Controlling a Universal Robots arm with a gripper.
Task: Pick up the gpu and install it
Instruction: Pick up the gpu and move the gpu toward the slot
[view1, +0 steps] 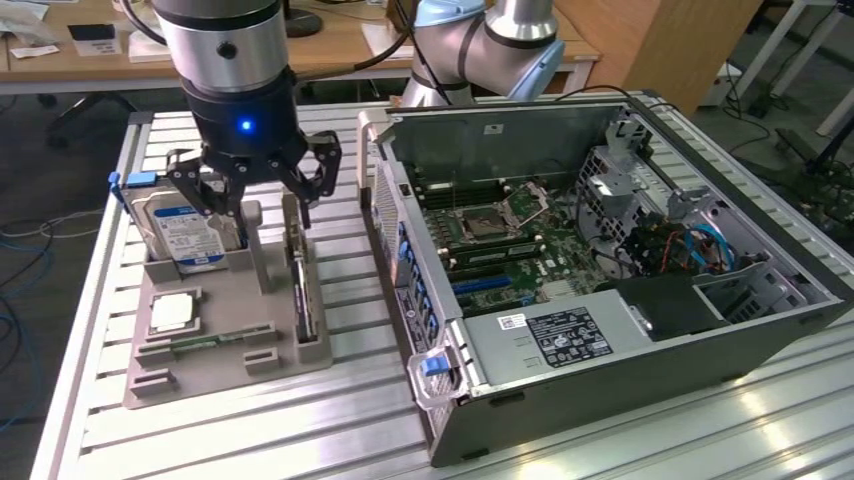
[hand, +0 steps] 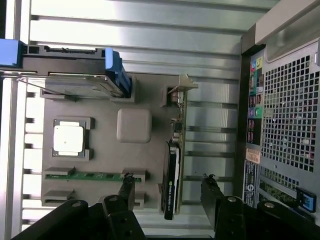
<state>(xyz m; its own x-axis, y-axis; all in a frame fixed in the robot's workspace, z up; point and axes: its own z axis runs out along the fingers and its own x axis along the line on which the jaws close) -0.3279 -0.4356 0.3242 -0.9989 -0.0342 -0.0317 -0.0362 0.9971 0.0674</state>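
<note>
Gpu (hand: 171, 165): thin dark card, standing on its long edge in a slot of the grey holder (view1: 227, 340), on the holder's side nearest the pc case (view1: 601, 250). Grey metal bracket (hand: 182, 85) at one end. Seated in the slot, not lifted.

Tool (hand: 167, 181): black, 2 fingers, spread wide, hanging over the holder w/ the gpu btwn them. Wrist view: one finger (hand: 126, 187) on ea. side of the card, gap showing on both sides, no contact seen. Holds nothing.

Holder: grey moulded tray, flat on the table (view1: 360, 420). Also carries:
- hard drive (view1: 187, 235): silver, blue-white label, blue side rails, standing on edge at the end toward the ext. view's left.
- processor chip (view1: 174, 312): small silver square, flat in its pocket.
- memory stick (view1: 200, 343): green, standing on its long edge in a groove near the chip.

Pc case: grey tower on its side, side panel off, motherboard (view1: 494, 230) exposed, blue cables (view1: 694, 250) inside toward the ext. view's right. Sits just beside the holder, on the ext. view's right.

Table: slatted aluminium top.

Another robot arm (view1: 467, 40): blue-grey, behind the case, well apart from the holder.
</note>
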